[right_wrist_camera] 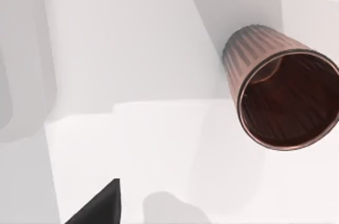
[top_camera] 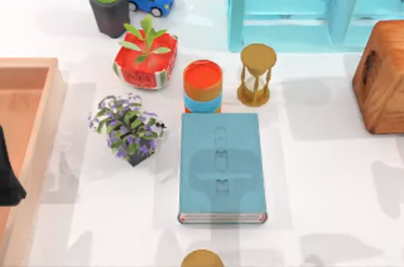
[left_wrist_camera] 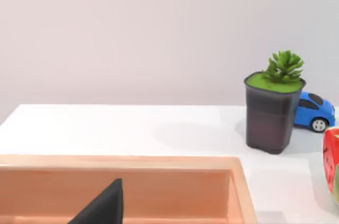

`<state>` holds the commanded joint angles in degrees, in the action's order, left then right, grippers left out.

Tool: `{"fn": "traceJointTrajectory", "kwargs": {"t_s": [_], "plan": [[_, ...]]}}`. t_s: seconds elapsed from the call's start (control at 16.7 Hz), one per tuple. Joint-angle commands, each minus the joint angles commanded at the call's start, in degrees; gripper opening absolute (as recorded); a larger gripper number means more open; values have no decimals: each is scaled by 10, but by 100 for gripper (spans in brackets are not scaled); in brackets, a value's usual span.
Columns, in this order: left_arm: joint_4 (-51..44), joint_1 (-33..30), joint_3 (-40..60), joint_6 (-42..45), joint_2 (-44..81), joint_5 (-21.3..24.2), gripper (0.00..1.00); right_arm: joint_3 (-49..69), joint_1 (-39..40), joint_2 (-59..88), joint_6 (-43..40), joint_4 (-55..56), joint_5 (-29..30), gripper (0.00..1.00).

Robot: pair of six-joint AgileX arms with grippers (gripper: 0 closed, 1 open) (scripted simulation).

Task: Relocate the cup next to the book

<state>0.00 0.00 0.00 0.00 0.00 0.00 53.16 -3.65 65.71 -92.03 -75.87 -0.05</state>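
The dark tip of my right claw (right_wrist_camera: pixel 100 208) lies nearest the lens of the right wrist view, a black wedge over bare white counter (right_wrist_camera: pixel 132 49). I cannot tell from it how wide the claw stands, and nothing is in it. Outward from that tip stands the cup (right_wrist_camera: pixel 280 97), copper-pink with ribbed walls and a dark maroon hollow. It rests on the counter with its open mouth turned up toward my wrist, so I judge its long axis to be upright and roughly in line with my approach. It sits well apart from the claw and off to one side rather than ahead between the jaws. The coming move turns on this offset: I would have to slide sideways until the rim is centred before coming down. Of my two arms the right looks the nearer, having the cup under its wrist. My left claw (left_wrist_camera: pixel 103 205) is parked over the wooden tray (left_wrist_camera: pixel 159 163) at the top view's left edge, and I cannot tell its state either. In the top view the book (top_camera: pixel 221 166) lies flat at the centre of the frame, with its long side running up and down the frame. The upper end is hemmed in by the orange-topped cylinder (top_camera: pixel 202 85) and the hourglass (top_camera: pixel 257 72). The counter to the right of the book is bare, a likely spot for the cup.
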Motion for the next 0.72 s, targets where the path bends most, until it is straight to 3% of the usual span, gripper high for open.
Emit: {"fn": "traceJointTrajectory", "kwargs": {"t_s": [0.42,0.72], "plan": [[0,0,0,0,0,0,100,9,1,13,-14,-11,0,100],[0,0,0,0,0,0,100,-67,2,34,-12,85,0,100]]}}
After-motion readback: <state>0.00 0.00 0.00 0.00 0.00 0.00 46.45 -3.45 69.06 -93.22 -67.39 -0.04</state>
